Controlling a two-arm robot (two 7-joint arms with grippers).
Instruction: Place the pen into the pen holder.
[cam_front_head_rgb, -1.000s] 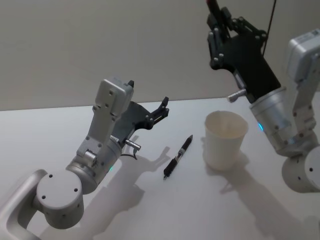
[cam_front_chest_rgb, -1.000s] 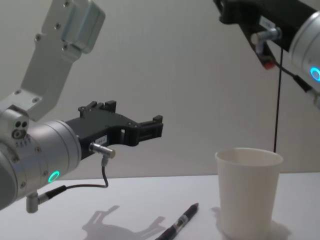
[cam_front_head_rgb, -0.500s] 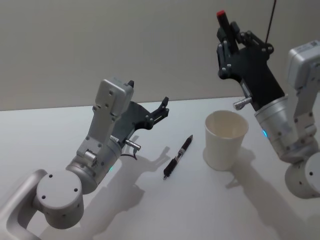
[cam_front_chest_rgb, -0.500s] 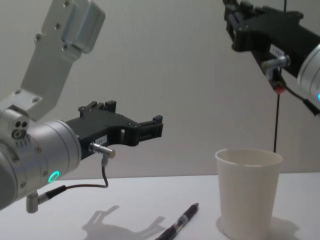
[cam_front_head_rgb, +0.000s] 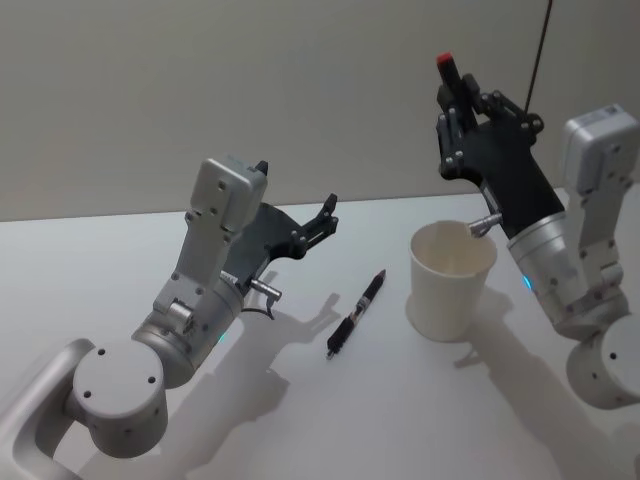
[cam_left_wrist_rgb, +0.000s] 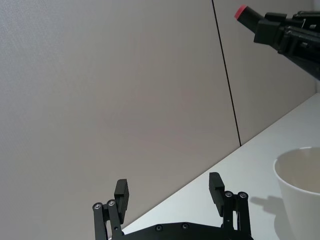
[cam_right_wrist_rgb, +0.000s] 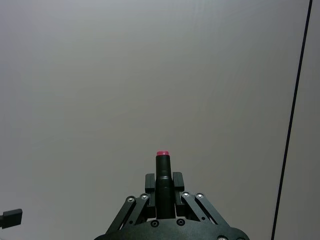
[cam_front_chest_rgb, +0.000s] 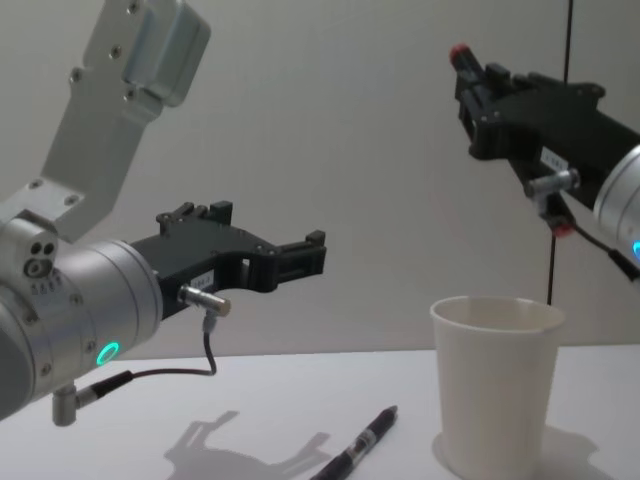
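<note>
— What changed?
— The right end effector (cam_front_head_rgb: 452, 88) has dropped toward the pen holder (cam_front_head_rgb: 450, 285), clamped on the red-capped pen (cam_right_wrist_rgb: 162, 172) (its wrist view shows the grip).
— And the left?
— The left end effector (cam_left_wrist_rgb: 170, 192) is parked, fingers apart. A black pen (cam_front_head_rgb: 357, 313) lies on the worktop (cam_front_head_rgb: 350, 420) at the holder's nine o'clock.

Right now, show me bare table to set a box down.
Bare: the near table strip in front of the pen and paper cup, and the far-left corner behind the left arm. Crowded: the gap between pen and cup, flanked by the left gripper and the right gripper, which holds a red-capped pen.
</note>
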